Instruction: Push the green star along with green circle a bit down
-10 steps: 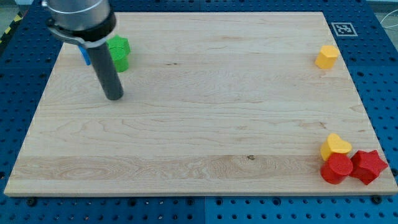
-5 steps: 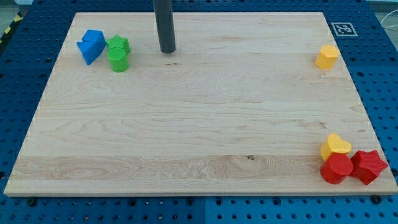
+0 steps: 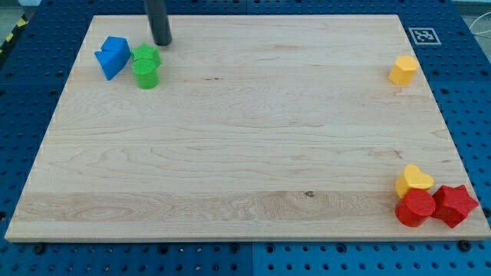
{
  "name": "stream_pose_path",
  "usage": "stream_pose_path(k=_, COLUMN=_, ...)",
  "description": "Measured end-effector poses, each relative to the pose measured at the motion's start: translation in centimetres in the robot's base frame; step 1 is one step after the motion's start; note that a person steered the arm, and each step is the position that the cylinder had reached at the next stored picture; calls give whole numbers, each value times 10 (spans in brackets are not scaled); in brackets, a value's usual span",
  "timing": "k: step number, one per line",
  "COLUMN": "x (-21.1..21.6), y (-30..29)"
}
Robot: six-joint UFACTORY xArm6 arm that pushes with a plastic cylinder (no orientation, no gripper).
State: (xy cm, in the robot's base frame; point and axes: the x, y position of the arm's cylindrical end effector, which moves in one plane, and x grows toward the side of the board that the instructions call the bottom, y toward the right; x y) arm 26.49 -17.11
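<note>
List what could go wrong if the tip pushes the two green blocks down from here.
My tip sits just above and slightly right of the green star, so an off-centre push may slide the star left into the blue blocks beside it. The green circle touches the star's lower side, but it could roll out sideways and separate. Both sit near the board's left edge, leaving little room for drift.

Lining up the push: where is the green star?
The green star sits near the view's top left, touching the green circle below it, my tip just above-right.
</note>
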Motion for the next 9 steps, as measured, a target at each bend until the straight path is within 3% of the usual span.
stream_pose_path(k=3, x=8, y=-17)
stream_pose_path(k=9, x=140, y=5)
